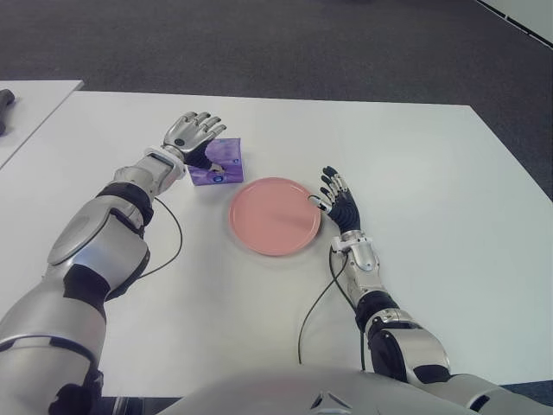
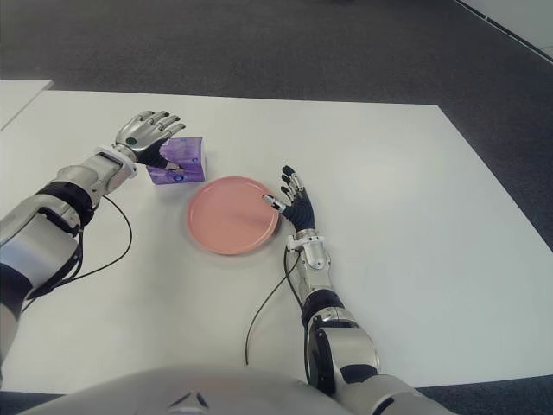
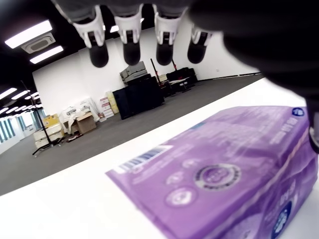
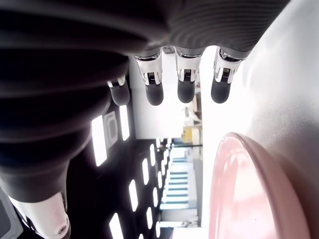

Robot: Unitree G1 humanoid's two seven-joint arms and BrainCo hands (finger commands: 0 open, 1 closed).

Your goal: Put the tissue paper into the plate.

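A purple tissue pack (image 1: 217, 162) is hovered over by the open-fingered left robot hand (image 1: 192, 134); the right robot hand (image 1: 338, 198), fingers spread, is seen beside the pink plate (image 1: 274, 216).

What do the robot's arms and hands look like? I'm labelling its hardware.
Both arms have silver shells with black joints. The left hand has a silver back bearing a green dot; the right hand has dark fingers with pale tips. A thin black cable trails from each wrist across the white table.
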